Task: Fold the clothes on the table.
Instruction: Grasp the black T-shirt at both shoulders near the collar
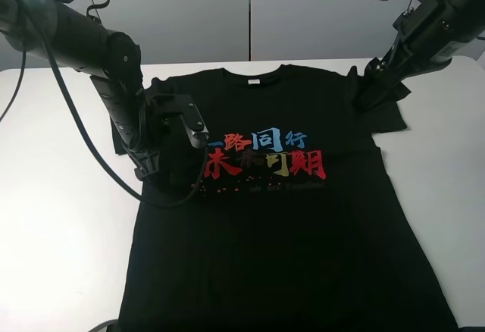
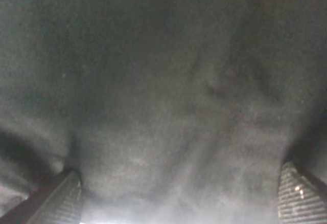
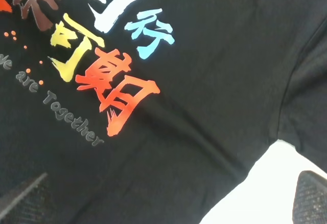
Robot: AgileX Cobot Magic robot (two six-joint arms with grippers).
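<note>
Black cotton T-shirt [image 1: 288, 249] lies flat, print up, mid white tabletop [image 1: 53, 218], collar at the far side. Left pincer [image 1: 165, 167] sits low over the cloth beside the print, jaws wide apart, empty. Right pincer [image 3: 168, 203] hovers by the right sleeve seam, also spread and empty. Judgement: close on fabric near each edge and lift evenly, or the fold skews.

Black T-shirt [image 1: 303, 233], chest printed in blue, red and yellow characters [image 1: 265, 156]; white neck label [image 1: 253, 82] at twelve o'clock; plain white table [image 1: 53, 218].
</note>
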